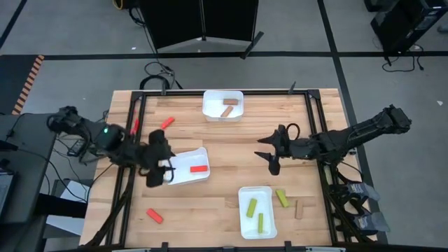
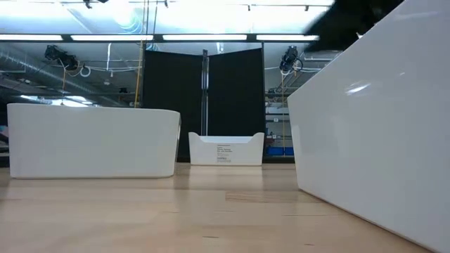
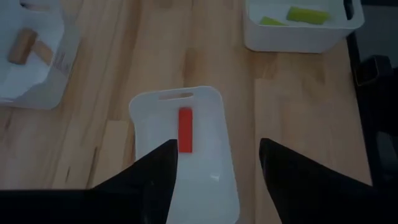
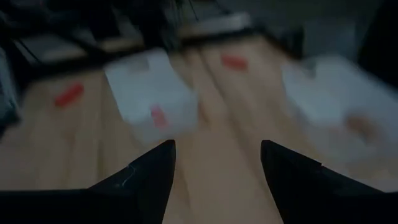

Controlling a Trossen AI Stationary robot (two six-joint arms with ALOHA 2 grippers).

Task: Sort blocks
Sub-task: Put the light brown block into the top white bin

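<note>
Left jaws (image 1: 168, 173) spread over the left-edge tray (image 1: 183, 157), empty; right jaws (image 1: 268, 155) spread mid-bench (image 1: 231, 143), holding nothing.

Loose still: two red blocks near the far-left corner (image 1: 166, 123) and (image 1: 134, 127), both lying diagonally, and one by the near-left corner (image 1: 155, 215), all on the left arm's side. Nearer the right arm: yellow-green block (image 1: 281, 198) just beside the near-edge tray (image 1: 245, 192), long axis slanting, and tan block (image 1: 299, 209) beyond it toward the right edge. Sorted already: one red block (image 1: 199, 169) in the left-edge tray, two yellow-green sticks (image 1: 251, 207), (image 1: 260, 222) in the near-edge tray, tan pieces (image 1: 228, 110) in the far-edge tray (image 1: 210, 112).
</note>
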